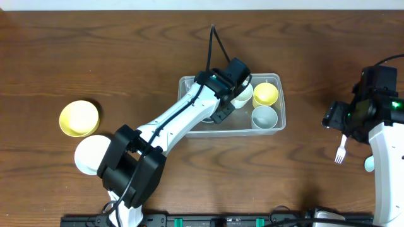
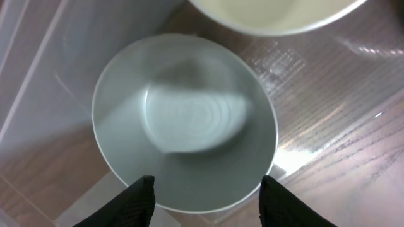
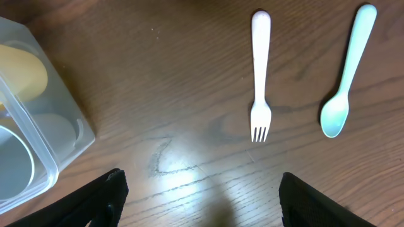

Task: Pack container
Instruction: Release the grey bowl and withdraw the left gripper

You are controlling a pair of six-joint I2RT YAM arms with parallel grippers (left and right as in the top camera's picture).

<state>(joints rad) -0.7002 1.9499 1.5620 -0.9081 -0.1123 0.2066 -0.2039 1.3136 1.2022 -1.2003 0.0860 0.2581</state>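
Observation:
The clear rectangular container [image 1: 240,129] stands mid-table. It holds a yellow cup [image 1: 265,94], a grey cup [image 1: 264,117] and a pale round bowl [image 1: 243,96]. My left gripper [image 1: 231,85] reaches into the container from the lower left. In the left wrist view its fingers [image 2: 205,186] are open and empty, just above the near rim of a pale grey bowl [image 2: 183,126] on the container floor [image 2: 38,75]. My right gripper [image 1: 338,120] hovers over bare table right of the container, open and empty [image 3: 202,202].
A white fork [image 1: 341,151] [image 3: 260,75] and a pale blue spoon [image 1: 369,165] [image 3: 347,69] lie on the table at the right. A yellow bowl [image 1: 79,118] and a white bowl [image 1: 93,154] sit at the left. The container's corner [image 3: 38,126] shows in the right wrist view.

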